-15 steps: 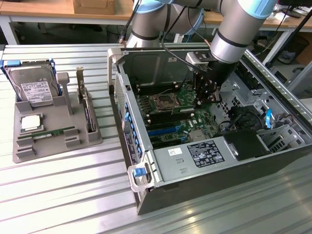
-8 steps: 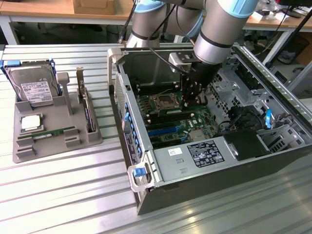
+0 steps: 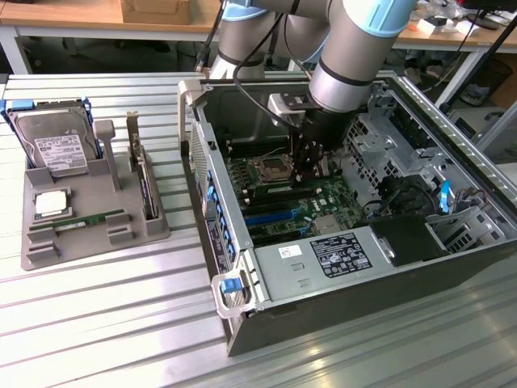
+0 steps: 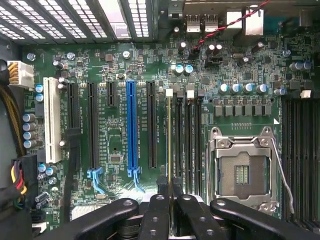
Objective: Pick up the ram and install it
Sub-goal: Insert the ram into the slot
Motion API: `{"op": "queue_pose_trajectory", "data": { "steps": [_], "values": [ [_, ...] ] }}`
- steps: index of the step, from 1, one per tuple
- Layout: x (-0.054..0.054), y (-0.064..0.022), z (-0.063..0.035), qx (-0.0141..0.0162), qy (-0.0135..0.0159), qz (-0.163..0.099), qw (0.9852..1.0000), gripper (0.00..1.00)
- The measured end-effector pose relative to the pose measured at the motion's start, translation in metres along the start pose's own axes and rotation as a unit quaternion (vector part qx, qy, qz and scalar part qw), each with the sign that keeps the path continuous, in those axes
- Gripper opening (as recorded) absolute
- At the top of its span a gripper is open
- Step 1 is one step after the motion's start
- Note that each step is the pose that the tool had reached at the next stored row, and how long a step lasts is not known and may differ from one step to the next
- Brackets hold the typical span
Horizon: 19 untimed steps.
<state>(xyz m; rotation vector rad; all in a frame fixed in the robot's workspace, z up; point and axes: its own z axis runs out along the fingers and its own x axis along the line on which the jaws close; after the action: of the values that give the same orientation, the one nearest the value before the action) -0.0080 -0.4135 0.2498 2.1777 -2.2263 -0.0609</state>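
My gripper reaches down into the open computer case, just above the motherboard. In the wrist view my gripper is shut on the ram, seen edge-on as a thin, pale strip running away from the fingertips. The ram lines up over the memory slot at the end of the row of black slots, on the side nearest the expansion slots. Whether it touches the slot, I cannot tell. The empty processor socket lies beside those slots.
At the exterior view's left, a grey tray holds a hard drive, a silver processor chip, another green memory stick and an upright expansion card. Case walls, drive cages and cables surround the motherboard.
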Motion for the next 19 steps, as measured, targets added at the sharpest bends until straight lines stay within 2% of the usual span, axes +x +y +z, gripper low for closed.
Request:
{"op": "queue_pose_trajectory", "data": {
  "steps": [16, 19],
  "values": [
    [-0.003, -0.0008, 0.0114, 0.0000, 0.0000, 0.000, 1.0000, 0.12],
    [-0.003, -0.0009, 0.0132, -0.0001, 0.0008, -0.006, 1.0000, 0.12]
  ]
}}
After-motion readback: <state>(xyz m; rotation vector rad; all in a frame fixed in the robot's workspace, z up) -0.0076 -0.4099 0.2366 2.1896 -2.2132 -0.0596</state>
